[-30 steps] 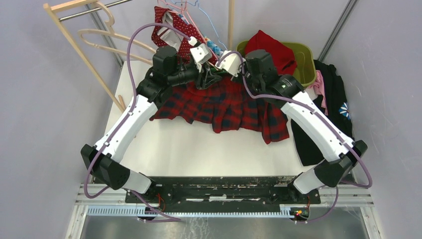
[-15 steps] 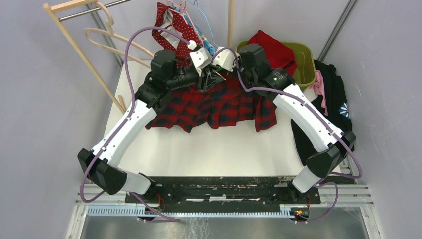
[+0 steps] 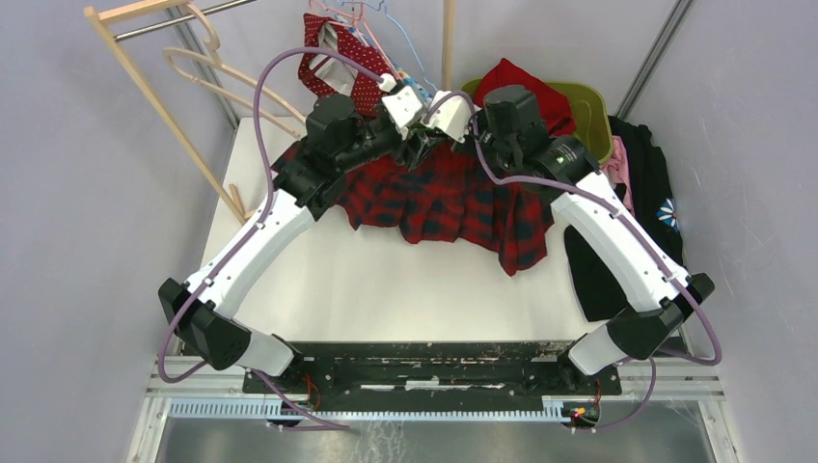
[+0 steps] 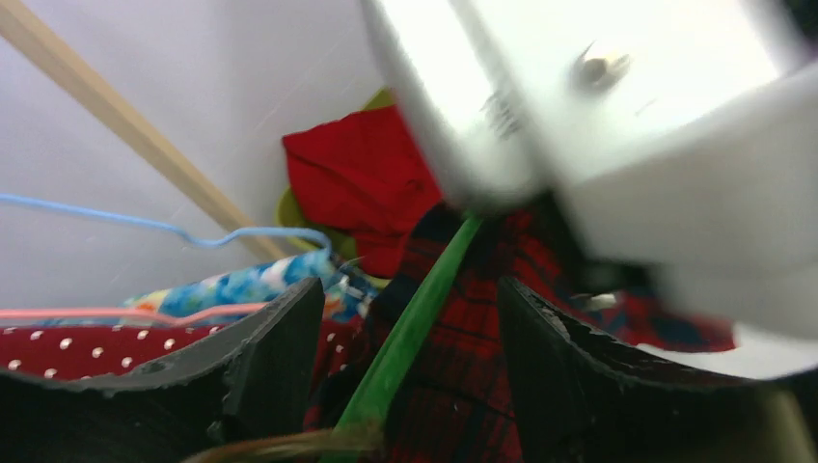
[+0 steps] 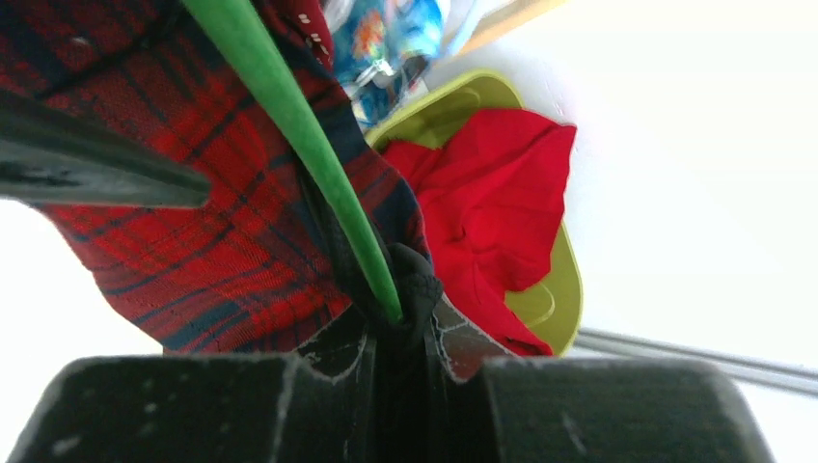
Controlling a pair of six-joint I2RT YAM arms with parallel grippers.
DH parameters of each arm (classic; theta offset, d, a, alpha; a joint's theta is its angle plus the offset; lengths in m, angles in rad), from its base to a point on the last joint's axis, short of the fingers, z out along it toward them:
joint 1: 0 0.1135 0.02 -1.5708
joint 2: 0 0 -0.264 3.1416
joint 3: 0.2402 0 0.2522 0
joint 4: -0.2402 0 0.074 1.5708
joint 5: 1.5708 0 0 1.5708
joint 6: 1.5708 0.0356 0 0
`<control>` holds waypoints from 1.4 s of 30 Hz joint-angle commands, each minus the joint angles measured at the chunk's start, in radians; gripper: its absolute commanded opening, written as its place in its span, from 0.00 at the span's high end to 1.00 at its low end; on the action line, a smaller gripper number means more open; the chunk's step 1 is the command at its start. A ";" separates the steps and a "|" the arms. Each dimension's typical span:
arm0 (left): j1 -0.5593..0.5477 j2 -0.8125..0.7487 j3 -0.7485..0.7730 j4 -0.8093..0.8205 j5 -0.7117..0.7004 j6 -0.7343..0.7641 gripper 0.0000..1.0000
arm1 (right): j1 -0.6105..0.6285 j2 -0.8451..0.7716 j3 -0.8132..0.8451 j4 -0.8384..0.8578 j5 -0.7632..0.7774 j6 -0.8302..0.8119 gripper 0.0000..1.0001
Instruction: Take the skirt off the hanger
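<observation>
The red and dark plaid skirt (image 3: pixel 444 198) hangs bunched below both grippers at the back of the table. Its waistband is on a green hanger (image 4: pixel 415 328). In the left wrist view my left gripper (image 4: pixel 410 285) is open, and the green bar runs between its fingers (image 4: pixel 260 357) without being pinched. My right gripper (image 5: pixel 400 333) is shut on the skirt's dark waistband (image 5: pixel 410 280), where the hanger (image 5: pixel 289 125) ends. From above, the left gripper (image 3: pixel 410 143) and right gripper (image 3: pixel 434 135) almost meet over the skirt's top edge.
A yellow-green basket (image 3: pixel 588 116) holding a red garment (image 3: pixel 526 92) stands at the back right. Black clothing (image 3: pixel 637 193) drapes over the table's right edge. A wooden rack (image 3: pixel 145 87) with spare hangers and a polka-dot garment (image 3: pixel 333 53) stands at the back left.
My left gripper's jaws have spread wider around the green bar. Both grippers and the skirt have shifted right, and the skirt's right hem hangs lower.
</observation>
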 commanded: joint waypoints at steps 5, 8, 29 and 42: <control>0.068 -0.063 -0.051 -0.160 -0.087 0.268 0.05 | 0.010 -0.110 0.042 0.314 -0.043 0.098 0.99; 0.109 -0.145 -0.115 -0.132 0.037 0.261 0.01 | 0.009 -0.106 0.039 0.320 -0.028 0.083 0.99; 0.189 -0.223 -0.221 0.181 0.138 0.229 0.00 | 0.011 -0.124 0.030 0.280 -0.105 0.066 0.99; 0.251 -0.101 0.054 0.185 0.271 0.206 0.02 | 0.009 -0.173 -0.052 0.268 -0.119 0.031 0.99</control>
